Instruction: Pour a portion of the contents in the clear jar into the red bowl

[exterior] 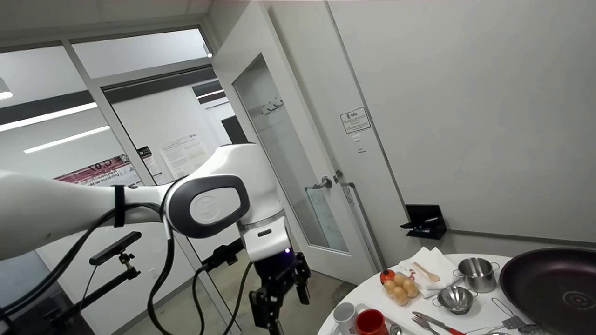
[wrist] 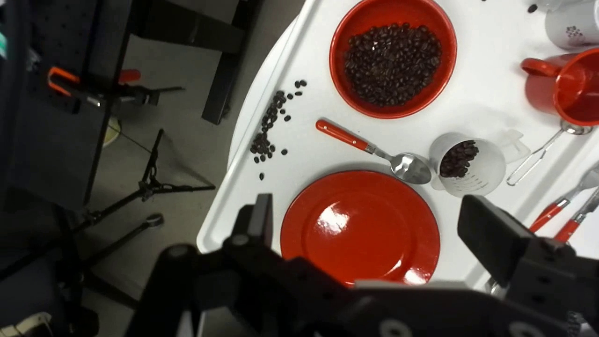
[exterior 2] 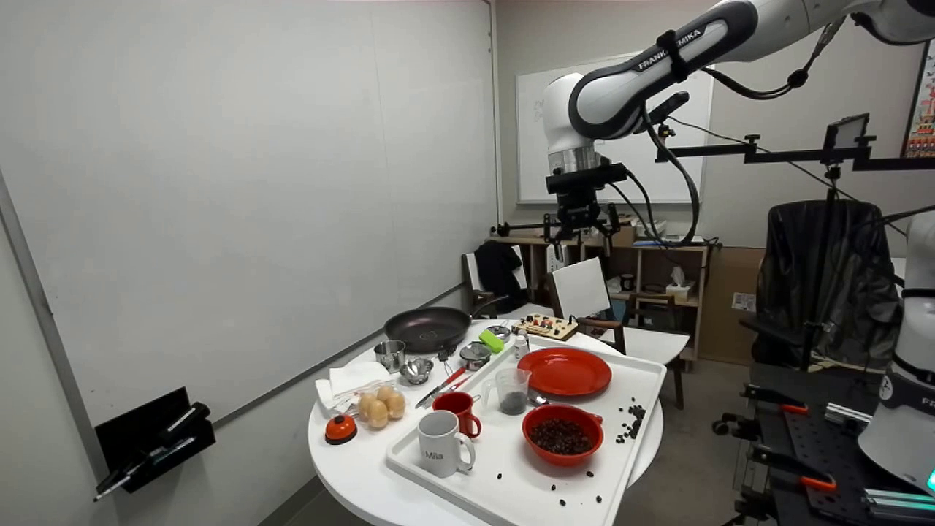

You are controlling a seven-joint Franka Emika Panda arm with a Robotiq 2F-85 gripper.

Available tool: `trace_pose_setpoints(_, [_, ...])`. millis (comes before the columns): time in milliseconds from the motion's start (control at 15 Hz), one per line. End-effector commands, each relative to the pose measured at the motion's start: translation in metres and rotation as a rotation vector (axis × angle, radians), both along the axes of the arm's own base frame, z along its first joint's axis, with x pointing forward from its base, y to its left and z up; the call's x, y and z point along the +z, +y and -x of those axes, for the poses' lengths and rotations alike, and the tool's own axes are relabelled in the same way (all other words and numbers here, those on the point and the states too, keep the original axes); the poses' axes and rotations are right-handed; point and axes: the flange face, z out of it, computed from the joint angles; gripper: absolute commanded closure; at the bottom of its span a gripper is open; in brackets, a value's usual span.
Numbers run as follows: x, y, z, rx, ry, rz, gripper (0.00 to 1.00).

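The clear jar is a see-through measuring cup standing on the white tray with some dark beans at its bottom; it also shows in the wrist view, right of the spoon. The red bowl holds many dark beans; it also shows at the top of the wrist view. My gripper is open and empty, with its fingers wide apart, high above the red plate. It also hangs in the air in both exterior views. Jar and bowl are out of view in an exterior view.
The white tray also bears a red plate, red mug, white mug, a red-handled spoon and spilled beans. A large pan, steel pots and eggs stand beside it.
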Motion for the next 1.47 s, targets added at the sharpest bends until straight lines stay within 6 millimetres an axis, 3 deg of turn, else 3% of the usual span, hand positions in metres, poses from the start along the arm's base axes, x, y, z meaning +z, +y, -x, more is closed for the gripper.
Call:
trace_pose_setpoints(0, [-0.019,0.009,-0.015,-0.194,-0.002,-0.048,0.0])
trace_pose_setpoints(333, [-0.091,0.043,-0.075,-0.436,-0.098,0.016,0.0])
trace_pose_setpoints(533, [-0.117,0.073,-0.106,-0.57,-0.144,0.07,0.0])
trace_pose_setpoints(800, [-0.125,0.106,-0.136,-0.731,-0.191,0.102,0.0])
trace_pose_setpoints(1000, [-0.122,0.104,-0.153,-0.891,-0.209,0.104,0.0])
trace_pose_setpoints(1067, [-0.124,0.108,-0.135,-0.798,-0.192,0.086,0.0])
trace_pose_setpoints(1400, [-0.131,0.099,-0.135,-0.83,-0.213,0.102,0.0])
